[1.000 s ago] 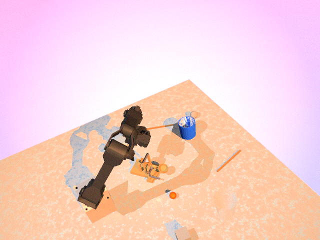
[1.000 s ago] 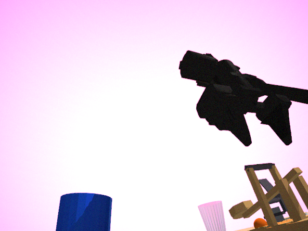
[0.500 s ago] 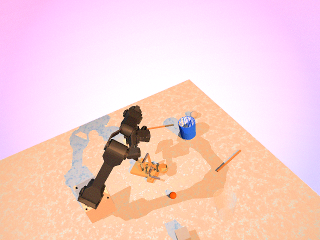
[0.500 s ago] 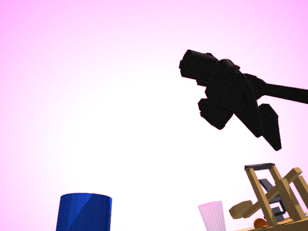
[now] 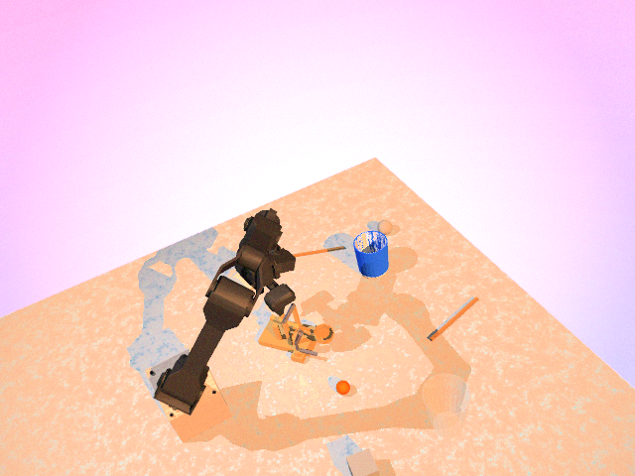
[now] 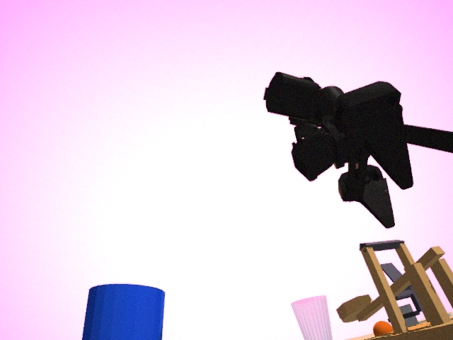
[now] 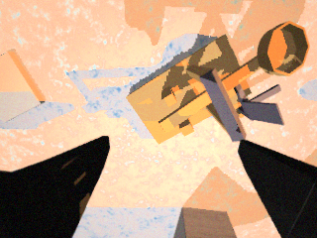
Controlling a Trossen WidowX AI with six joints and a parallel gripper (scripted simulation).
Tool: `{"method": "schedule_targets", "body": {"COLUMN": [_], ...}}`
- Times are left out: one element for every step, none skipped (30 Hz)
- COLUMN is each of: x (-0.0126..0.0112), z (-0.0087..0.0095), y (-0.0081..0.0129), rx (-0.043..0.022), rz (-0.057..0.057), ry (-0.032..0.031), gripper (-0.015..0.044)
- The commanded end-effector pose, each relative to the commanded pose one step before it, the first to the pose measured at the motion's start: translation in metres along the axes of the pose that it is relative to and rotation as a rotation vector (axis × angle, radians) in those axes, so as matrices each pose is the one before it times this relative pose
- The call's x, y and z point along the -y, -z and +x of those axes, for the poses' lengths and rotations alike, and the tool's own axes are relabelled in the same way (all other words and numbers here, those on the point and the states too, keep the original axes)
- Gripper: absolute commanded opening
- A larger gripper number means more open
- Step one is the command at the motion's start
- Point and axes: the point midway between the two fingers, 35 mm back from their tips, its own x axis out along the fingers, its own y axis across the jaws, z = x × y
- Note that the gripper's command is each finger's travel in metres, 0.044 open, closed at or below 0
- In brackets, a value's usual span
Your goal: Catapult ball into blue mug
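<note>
The wooden catapult (image 5: 284,335) (image 6: 398,289) (image 7: 172,109) stands on the table in front of the arm. Its spoon cup (image 5: 323,333) (image 7: 282,47) is empty and the arm is down. The orange ball (image 5: 342,387) (image 6: 382,327) lies on the table a little beyond the catapult, apart from it. It does not show in the wrist view. The blue mug (image 5: 371,253) (image 6: 124,311) stands upright farther off. My gripper (image 5: 279,301) (image 6: 398,205) (image 7: 173,144) hangs above the catapult's base end. It is wide open with nothing between the fingers.
Two orange sticks (image 5: 317,251) (image 5: 453,318) lie on the table. A pale ball (image 5: 384,226) sits behind the mug. A translucent cup (image 5: 444,393) (image 6: 313,316) stands to the right. A tan box (image 5: 364,463) is at the near edge.
</note>
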Motion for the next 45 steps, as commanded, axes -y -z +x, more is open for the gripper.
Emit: {"method": "schedule_targets", "body": {"x": [-0.00011, 0.00001, 0.0, 0.0, 0.0, 0.0, 0.0, -0.00001, -0.00001, -0.00001, -0.00001, -0.00001, -0.00002, -0.00002, -0.00002, -0.00002, -0.00002, -0.00002, -0.00003, -0.00003, -0.00003, -0.00003, -0.00003, -0.00003, -0.00004, -0.00004, -0.00004, -0.00004, -0.00004, -0.00004, -0.00004, -0.00005, -0.00005, -0.00005, -0.00005, -0.00005, -0.00005, -0.00005, -0.00005, -0.00005, -0.00005, -0.00006, -0.00006, -0.00006, -0.00006], "z": [-0.00112, -0.00011, -0.00011, -0.00011, -0.00011, -0.00011, -0.00011, -0.00011, -0.00011, -0.00011, -0.00011, -0.00011, -0.00011, -0.00011, -0.00011, -0.00011, -0.00011, -0.00011, -0.00011, -0.00011, -0.00011, -0.00011, -0.00011, -0.00011, -0.00011, -0.00011, -0.00011, -0.00011, -0.00011, -0.00011, -0.00011, -0.00011, -0.00011, -0.00011, -0.00011, -0.00011, -0.00011, -0.00011, -0.00011, -0.00011, -0.00011, -0.00011, -0.00011, -0.00011, -0.00011], "y": [0.00041, 0.00005, 0.00005, 0.00005, 0.00005, 0.00005, 0.00005, 0.00005, 0.00005, 0.00005, 0.00005, 0.00005, 0.00005, 0.00005, 0.00005, 0.00005, 0.00005, 0.00005, 0.00005, 0.00005, 0.00005, 0.00005, 0.00005, 0.00004, 0.00004, 0.00004, 0.00004, 0.00004, 0.00004, 0.00004, 0.00004, 0.00003, 0.00003, 0.00003, 0.00003, 0.00003, 0.00003, 0.00002, 0.00002, 0.00002, 0.00002, 0.00002, 0.00001, 0.00001, 0.00001], "rx": [-0.00127, -0.00006, -0.00006, -0.00007, -0.00007, -0.00007, -0.00008, -0.00008, -0.00008, -0.00009, -0.00009, -0.00009, -0.0001, -0.0001, -0.0001, -0.0001, -0.00011, -0.00011, -0.00011, -0.00011, -0.00011, -0.00012, -0.00012, -0.00012, -0.00012, -0.00012, -0.00012, -0.00012, -0.00013, -0.00013, -0.00013, -0.00013, -0.00013, -0.00013, -0.00013, -0.00013, -0.00013, -0.00013, -0.00012, -0.00012, -0.00012, -0.00012, -0.00012, -0.00012, -0.00012], "rz": [-0.1672, -0.0345, -0.0345, -0.0345, -0.0345, -0.0345, -0.0345, -0.0345, -0.0345, -0.0345, -0.0345, -0.0345, -0.0345, -0.0345, -0.0345, -0.0345, -0.0345, -0.0345, -0.0345, -0.0345, -0.0345, -0.0345, -0.0345, -0.0345, -0.0345, -0.0345, -0.0345, -0.0345, -0.0345, -0.0345, -0.0345, -0.0345, -0.0345, -0.0345, -0.0345, -0.0345, -0.0345, -0.0345, -0.0345, -0.0345, -0.0345, -0.0345, -0.0345, -0.0345, -0.0345], "ry": [-0.00208, 0.0001, 0.0001, 0.0001, 0.0001, 0.0001, 0.00009, 0.00009, 0.00009, 0.00008, 0.00008, 0.00008, 0.00008, 0.00007, 0.00007, 0.00007, 0.00006, 0.00006, 0.00005, 0.00005, 0.00005, 0.00004, 0.00004, 0.00004, 0.00003, 0.00003, 0.00002, 0.00002, 0.00001, 0.00001, 0.00001, 0.0, 0.0, -0.00001, -0.00001, -0.00002, -0.00002, -0.00003, -0.00003, -0.00003, -0.00004, -0.00004, -0.00005, -0.00005, -0.00005], "gripper": [0.044, 0.044, 0.044, 0.044, 0.044, 0.044, 0.044, 0.044, 0.044, 0.044, 0.044, 0.044, 0.044, 0.044, 0.044, 0.044, 0.044, 0.044, 0.044, 0.044, 0.044, 0.044, 0.044, 0.044, 0.044, 0.044, 0.044, 0.044, 0.044, 0.044, 0.044, 0.044, 0.044, 0.044, 0.044, 0.044, 0.044, 0.044, 0.044, 0.044, 0.044, 0.044, 0.044, 0.044, 0.044]}}
